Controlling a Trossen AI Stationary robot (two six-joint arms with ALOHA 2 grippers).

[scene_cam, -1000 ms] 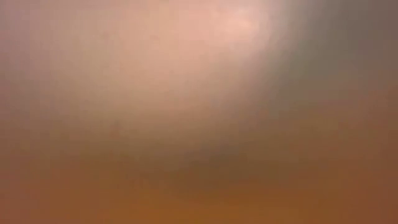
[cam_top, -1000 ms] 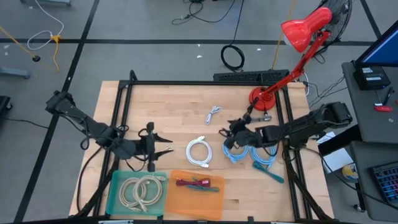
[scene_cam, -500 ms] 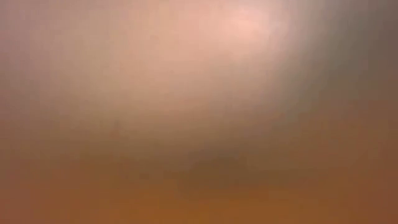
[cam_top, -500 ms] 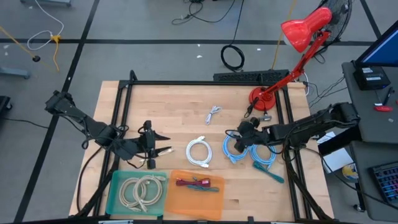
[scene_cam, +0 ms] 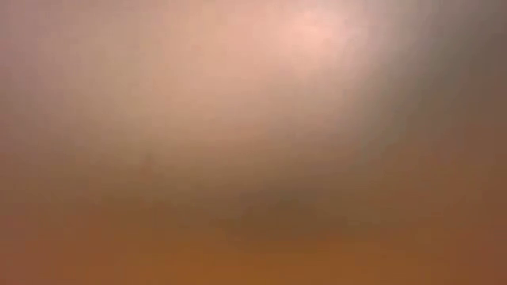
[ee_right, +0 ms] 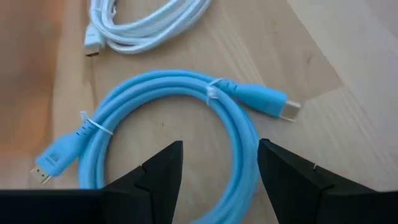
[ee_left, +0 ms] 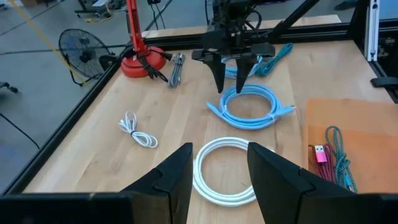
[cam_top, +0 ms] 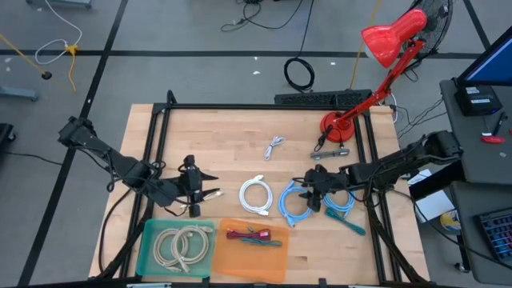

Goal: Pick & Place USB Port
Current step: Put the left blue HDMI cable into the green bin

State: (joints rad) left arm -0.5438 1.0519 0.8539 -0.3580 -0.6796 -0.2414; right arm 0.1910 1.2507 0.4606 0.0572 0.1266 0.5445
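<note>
right gripper point(cam_top: 314, 186): right of centre in the high view, fingers spread apart and holding nothing, poised over the right edge of the light blue coiled cable point(cam_top: 293, 201). in the right wrist view the two dark fingers point(ee_right: 163, 168) straddle the coil's near arc point(ee_right: 180, 124); whether they touch it cannot be told.

left gripper point(cam_top: 210, 185): left of centre in the high view, fingers parted, empty, pointing toward the white coiled cable point(cam_top: 256, 196) just beside it, apart from it.

light blue coiled cable: flat on the wooden table point(cam_top: 232, 132), centre-right, between the white coil and a second blue cable point(cam_top: 340, 205) to its right.

small white cable point(cam_top: 274, 146): upper centre, well apart from both grippers.

green tray point(cam_top: 148, 248): lower left, holding beige coiled cables point(cam_top: 182, 245).

orange tray point(cam_top: 276, 260): lower centre, holding a red and teal cable point(cam_top: 252, 236).

red desk lamp point(cam_top: 382, 48): upper right, base on the table's far right corner.

low view: an unreadable blur.
</note>
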